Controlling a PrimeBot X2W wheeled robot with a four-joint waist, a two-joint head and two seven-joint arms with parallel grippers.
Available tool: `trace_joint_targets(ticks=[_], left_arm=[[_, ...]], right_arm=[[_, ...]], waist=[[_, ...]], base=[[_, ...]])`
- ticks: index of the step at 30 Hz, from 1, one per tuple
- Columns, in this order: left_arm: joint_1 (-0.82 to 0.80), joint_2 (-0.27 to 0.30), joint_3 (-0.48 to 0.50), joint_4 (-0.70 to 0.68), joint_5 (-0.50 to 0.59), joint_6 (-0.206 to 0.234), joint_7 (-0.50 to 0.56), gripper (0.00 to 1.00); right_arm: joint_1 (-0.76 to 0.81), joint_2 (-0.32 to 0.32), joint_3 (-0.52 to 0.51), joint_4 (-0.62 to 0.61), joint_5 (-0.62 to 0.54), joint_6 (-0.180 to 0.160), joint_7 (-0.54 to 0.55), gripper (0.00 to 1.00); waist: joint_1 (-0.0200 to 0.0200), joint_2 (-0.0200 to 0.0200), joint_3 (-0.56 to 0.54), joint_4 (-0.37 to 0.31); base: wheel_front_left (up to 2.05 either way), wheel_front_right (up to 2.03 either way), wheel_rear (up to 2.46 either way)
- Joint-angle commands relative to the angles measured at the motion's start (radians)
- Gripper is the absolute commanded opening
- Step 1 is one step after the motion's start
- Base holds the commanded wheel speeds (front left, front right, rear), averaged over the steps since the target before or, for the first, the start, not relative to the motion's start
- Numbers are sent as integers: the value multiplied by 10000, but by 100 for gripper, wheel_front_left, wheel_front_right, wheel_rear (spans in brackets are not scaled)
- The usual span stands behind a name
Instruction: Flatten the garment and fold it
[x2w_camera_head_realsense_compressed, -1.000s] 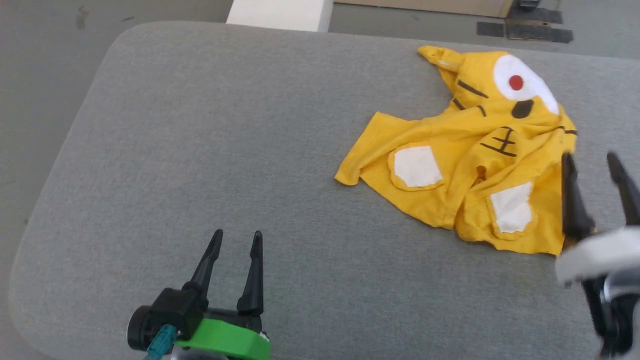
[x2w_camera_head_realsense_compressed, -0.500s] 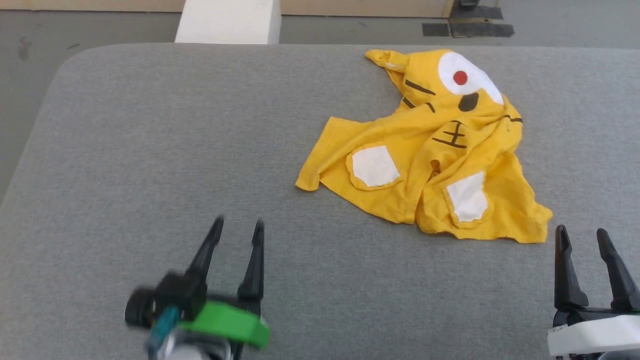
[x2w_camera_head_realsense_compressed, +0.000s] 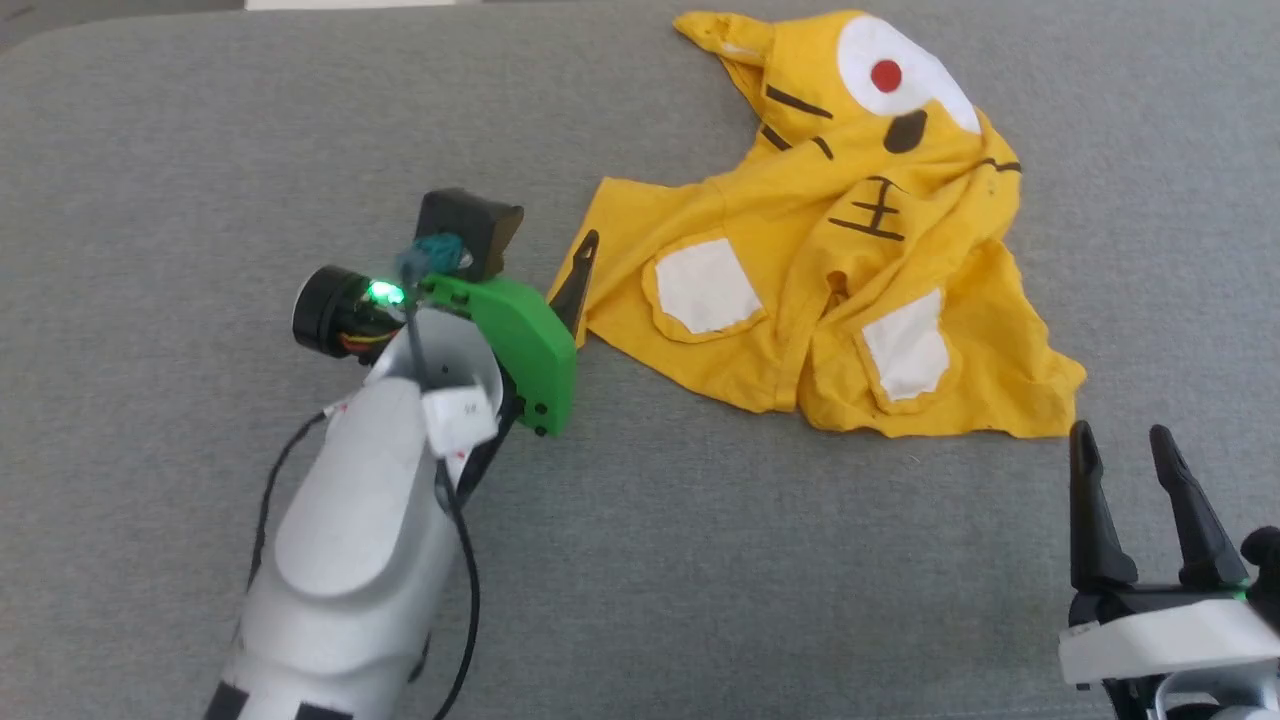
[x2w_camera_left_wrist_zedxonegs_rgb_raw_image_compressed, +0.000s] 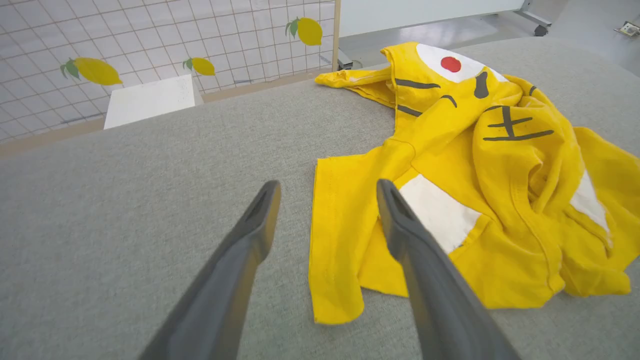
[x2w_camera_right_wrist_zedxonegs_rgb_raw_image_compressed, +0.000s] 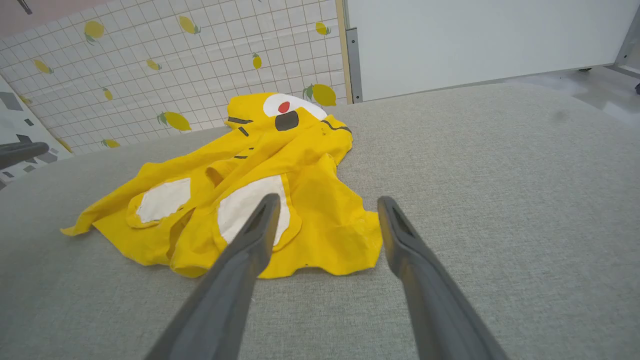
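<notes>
The garment (x2w_camera_head_realsense_compressed: 830, 230) is a mustard-yellow T-shirt lying crumpled on the grey padded table (x2w_camera_head_realsense_compressed: 700, 560), with white patches, a red dot and black lines showing. My left gripper (x2w_camera_left_wrist_zedxonegs_rgb_raw_image_compressed: 326, 185) is open at the garment's (x2w_camera_left_wrist_zedxonegs_rgb_raw_image_compressed: 475, 165) left edge, one finger over the yellow sleeve hem and the other over bare table. In the head view one of its dark fingers (x2w_camera_head_realsense_compressed: 577, 285) is seen above the shirt's left corner, not touching it. My right gripper (x2w_camera_head_realsense_compressed: 1119, 432) stands open just short of the shirt's near right corner, empty; its wrist view has the gripper (x2w_camera_right_wrist_zedxonegs_rgb_raw_image_compressed: 328, 199) facing the garment (x2w_camera_right_wrist_zedxonegs_rgb_raw_image_compressed: 240, 170).
A white box (x2w_camera_left_wrist_zedxonegs_rgb_raw_image_compressed: 150, 100) stands beyond the table's far edge, in front of a tiled wall with lemon prints (x2w_camera_right_wrist_zedxonegs_rgb_raw_image_compressed: 150, 60). A white panel (x2w_camera_right_wrist_zedxonegs_rgb_raw_image_compressed: 475, 40) is behind the table's right side. Grey table surface stretches left of and in front of the shirt.
My left arm has reached forward and to the right, bringing its open gripper to the shirt's left corner. The head camera has tilted down. The right gripper stays near the lower right.
</notes>
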Motion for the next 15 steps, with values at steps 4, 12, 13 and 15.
trace_joint_targets(ticks=[4, 12, 13, 15], left_arm=[[-918, 248, -276, 1154, -303, -89, 856, 100], [-1718, 895, -642, 2884, -426, -86, 2675, 100], [-1768, 960, -630, 3064, -419, -12, 2927, 100], [-1809, 1021, -650, 3317, -447, 25, 3334, 100]], right_arm=[[-353, 8, 183, 103, 58, -15, -66, 100], [-553, 8, 360, 258, 121, -15, -138, 100], [-568, 8, 365, 276, 138, -15, -151, 100], [-582, 8, 363, 307, 173, -15, -183, 100]], waist=[[0, -1, 686, -740], [0, -1, 1167, -1442], [0, -1, 1207, -1515], [0, -1, 1272, -1613]], base=[[0, 0, 0], [0, 0, 0], [0, 0, 0], [0, 0, 0]])
